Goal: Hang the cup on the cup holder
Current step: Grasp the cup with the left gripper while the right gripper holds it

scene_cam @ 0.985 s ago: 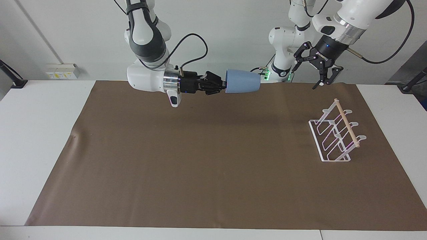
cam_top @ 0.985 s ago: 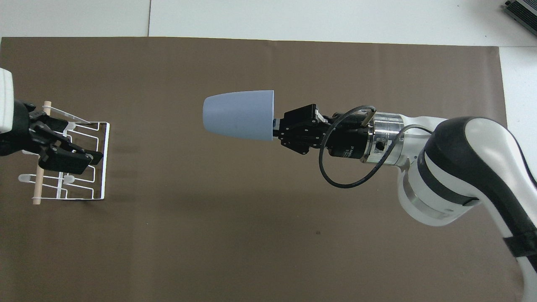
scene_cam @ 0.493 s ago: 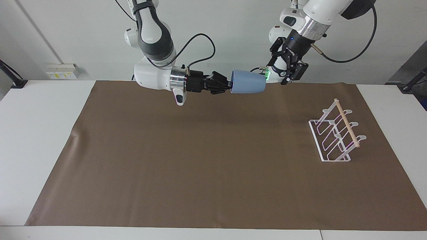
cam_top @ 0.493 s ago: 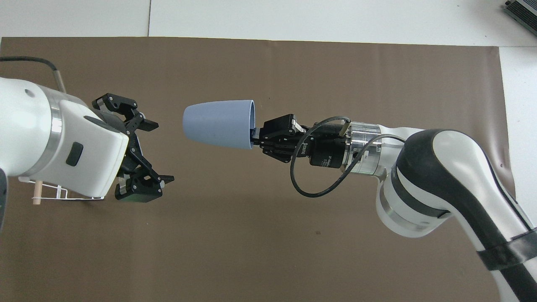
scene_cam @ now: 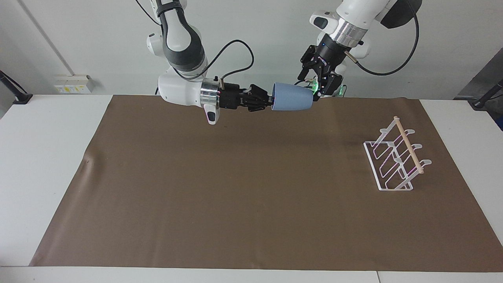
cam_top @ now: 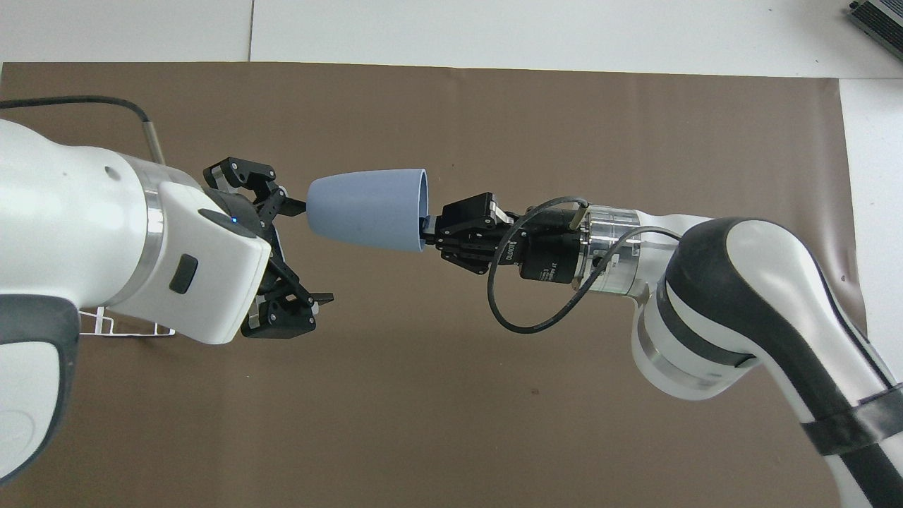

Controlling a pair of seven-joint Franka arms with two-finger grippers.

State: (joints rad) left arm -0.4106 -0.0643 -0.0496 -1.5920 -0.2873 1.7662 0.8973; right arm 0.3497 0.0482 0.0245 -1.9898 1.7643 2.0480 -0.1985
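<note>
My right gripper (scene_cam: 270,103) (cam_top: 427,230) is shut on the rim of the light-blue cup (scene_cam: 292,96) (cam_top: 367,208). It holds the cup on its side in the air over the mat, base pointing toward the left arm's end. Right beside that base my left gripper (scene_cam: 318,88) (cam_top: 309,252) stands open; I cannot tell whether one fingertip touches the cup. The white wire cup holder (scene_cam: 395,157) with its wooden rod stands on the mat near the left arm's end. In the overhead view my left arm hides it except for a corner of the cup holder (cam_top: 106,328).
A brown mat (scene_cam: 235,188) covers most of the white table (scene_cam: 47,157). Nothing else lies on it. The holder stands apart from both grippers.
My left gripper has swung from over the holder toward the middle and now sits open at the cup's base. My right gripper carried the cup slightly toward it, then held still.
</note>
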